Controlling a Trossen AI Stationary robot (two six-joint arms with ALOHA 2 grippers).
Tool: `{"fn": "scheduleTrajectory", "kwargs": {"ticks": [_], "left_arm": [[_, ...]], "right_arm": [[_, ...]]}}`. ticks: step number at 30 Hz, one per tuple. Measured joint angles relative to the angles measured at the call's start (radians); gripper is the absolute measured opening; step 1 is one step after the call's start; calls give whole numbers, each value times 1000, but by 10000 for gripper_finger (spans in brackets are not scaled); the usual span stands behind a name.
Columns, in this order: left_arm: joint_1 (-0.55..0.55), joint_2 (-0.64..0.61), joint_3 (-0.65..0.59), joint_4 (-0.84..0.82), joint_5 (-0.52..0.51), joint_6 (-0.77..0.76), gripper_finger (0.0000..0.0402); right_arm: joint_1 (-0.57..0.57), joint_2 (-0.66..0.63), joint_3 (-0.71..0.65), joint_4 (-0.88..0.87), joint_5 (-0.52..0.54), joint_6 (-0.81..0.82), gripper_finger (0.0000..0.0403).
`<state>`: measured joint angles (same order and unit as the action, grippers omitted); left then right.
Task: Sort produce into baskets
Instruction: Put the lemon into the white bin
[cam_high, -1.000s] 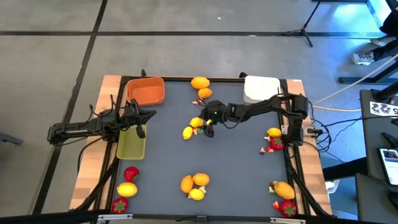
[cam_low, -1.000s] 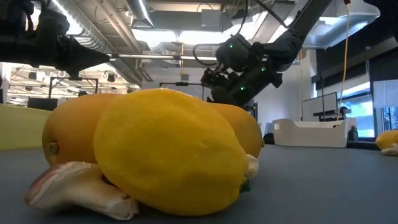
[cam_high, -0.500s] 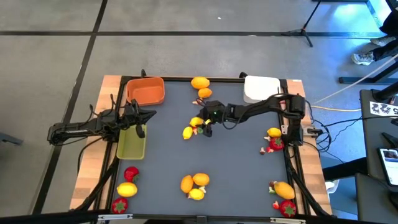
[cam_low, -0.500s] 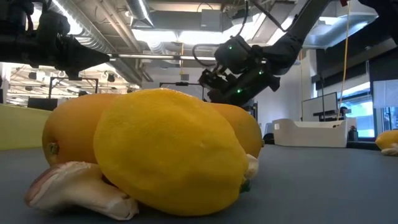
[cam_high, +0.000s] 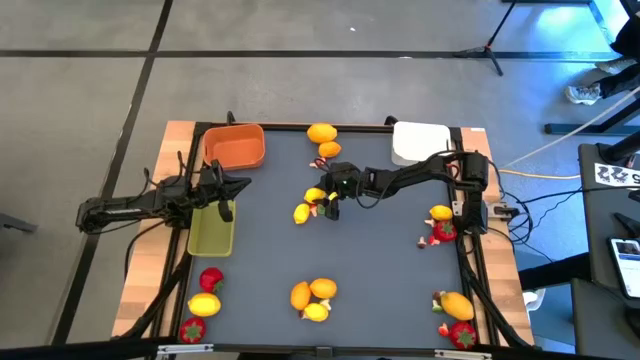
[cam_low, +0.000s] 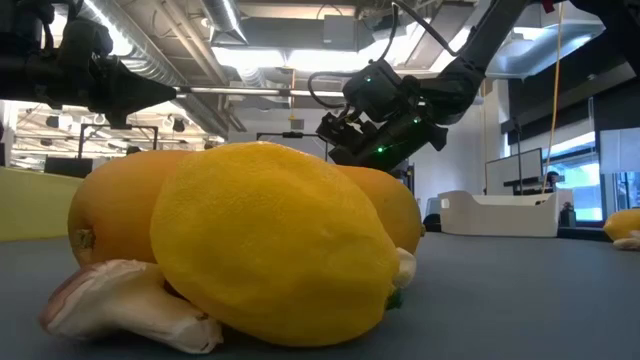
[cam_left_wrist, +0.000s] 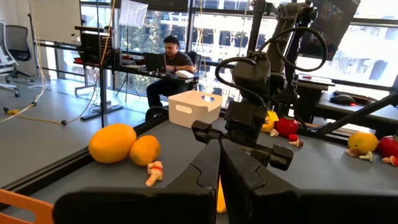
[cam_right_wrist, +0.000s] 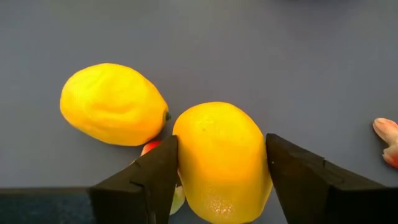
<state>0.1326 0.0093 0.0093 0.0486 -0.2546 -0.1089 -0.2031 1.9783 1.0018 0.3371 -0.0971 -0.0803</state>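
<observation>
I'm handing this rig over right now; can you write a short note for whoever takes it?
Right gripper: mid-table, fingers on both sides of a yellow citrus, a lemon just beside it.
Left gripper: shut, empty, waiting above the green basket.
Baskets: orange basket and white basket at the far corners; nothing visible in any of them.
Done: nothing sorted yet.
Left: all produce, in clusters by the far edge, mid-table, the right side and along the near edge.

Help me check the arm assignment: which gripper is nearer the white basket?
Right. The right gripper works mid-table around a yellow citrus, a short way from the white basket at the far right corner. The left gripper waits over the yellow-green basket, across the table.
</observation>
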Motion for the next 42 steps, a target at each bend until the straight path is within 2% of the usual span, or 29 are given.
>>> {"fn": "scheduleTrajectory", "kwargs": {"ticks": [4,8,13,17,22,32,36,39,42], "left_arm": [[0,0,0,0,0,5,8],[0,0,0,0,0,4,13],[1,0,0,0,-5,-61,42],[0,0,0,0,-6,-92,66],[0,0,0,0,-6,-67,80],[0,0,0,0,-6,-20,73],[0,0,0,0,-6,-37,73],[0,0,0,0,-6,-39,73],[0,0,0,0,-7,-40,73]], "right_arm": [[0,0,0,-14,0,4,228],[0,1,-1,-21,0,0,261],[-1,7,-7,-53,26,-3,300],[0,9,-7,-62,64,-4,296],[0,8,-7,-51,89,-10,242],[0,6,-6,-52,128,-30,66],[0,5,-5,-54,128,-30,14],[0,4,-5,-77,120,-29,7],[0,-27,-5,-158,118,-25,39]]}}
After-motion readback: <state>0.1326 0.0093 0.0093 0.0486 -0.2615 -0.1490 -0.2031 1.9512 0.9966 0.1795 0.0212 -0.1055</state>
